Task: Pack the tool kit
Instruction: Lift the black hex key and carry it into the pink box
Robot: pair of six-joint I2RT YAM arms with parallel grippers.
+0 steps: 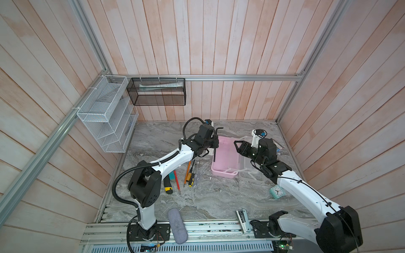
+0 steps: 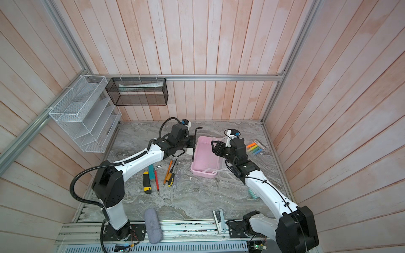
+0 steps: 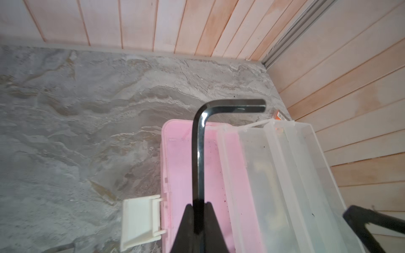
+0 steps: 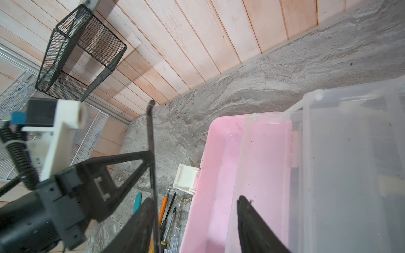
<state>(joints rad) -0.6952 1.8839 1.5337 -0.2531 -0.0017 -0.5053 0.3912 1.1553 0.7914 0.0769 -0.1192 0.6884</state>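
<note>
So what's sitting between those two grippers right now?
The open pink box: in both top views its floor shows between the left gripper, shut on a hex key, and the open right gripper.

Glossy metal hex key (image 3: 198, 153), smooth pink plastic box (image 3: 179, 166), frosted lid (image 3: 274, 175)
</note>
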